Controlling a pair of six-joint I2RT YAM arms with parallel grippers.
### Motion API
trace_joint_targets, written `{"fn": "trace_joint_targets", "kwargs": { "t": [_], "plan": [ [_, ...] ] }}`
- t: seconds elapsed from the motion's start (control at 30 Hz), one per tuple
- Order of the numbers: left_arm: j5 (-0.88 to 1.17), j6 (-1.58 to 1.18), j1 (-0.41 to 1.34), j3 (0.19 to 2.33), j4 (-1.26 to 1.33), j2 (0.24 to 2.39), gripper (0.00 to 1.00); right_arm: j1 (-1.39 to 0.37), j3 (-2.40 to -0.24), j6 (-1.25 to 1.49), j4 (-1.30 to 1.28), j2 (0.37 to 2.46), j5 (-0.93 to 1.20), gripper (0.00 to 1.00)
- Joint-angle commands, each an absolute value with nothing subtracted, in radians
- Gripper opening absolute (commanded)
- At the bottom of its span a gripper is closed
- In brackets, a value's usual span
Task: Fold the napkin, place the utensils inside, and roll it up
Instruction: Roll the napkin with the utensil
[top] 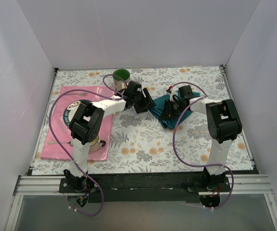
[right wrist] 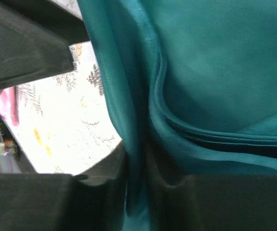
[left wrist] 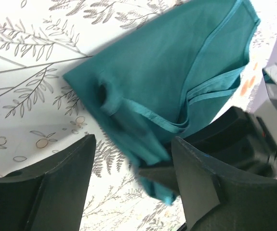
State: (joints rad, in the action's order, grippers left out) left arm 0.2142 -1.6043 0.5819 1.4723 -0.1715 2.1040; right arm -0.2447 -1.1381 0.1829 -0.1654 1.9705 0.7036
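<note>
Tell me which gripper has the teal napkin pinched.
The right gripper: the teal napkin is bunched in the narrow gap between its fingers. The left gripper stands wide open over the cloth.

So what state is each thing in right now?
napkin: folded in layers, rumpled, not rolled.
right tool: shut on a napkin fold.
left tool: open, napkin corner between its fingers.
green cup: upright.
pink placemat: flat, plate on it.
</note>
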Motion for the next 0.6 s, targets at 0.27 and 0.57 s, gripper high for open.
{"fn": "trace_joint_targets", "kwargs": {
  "t": [0.27, 0.57],
  "plan": [
    [0.311, -1.591, 0.568, 1.411, -0.086, 2.025, 0.66, -0.327, -1.252, 0.107, -0.423, 1.778, 0.328, 0.6],
    [0.337, -1.574, 0.549, 1.405, -0.087, 2.016, 0.62, -0.212, -1.181, 0.113, -0.387, 1.738, 0.276, 0.58]
  ]
}}
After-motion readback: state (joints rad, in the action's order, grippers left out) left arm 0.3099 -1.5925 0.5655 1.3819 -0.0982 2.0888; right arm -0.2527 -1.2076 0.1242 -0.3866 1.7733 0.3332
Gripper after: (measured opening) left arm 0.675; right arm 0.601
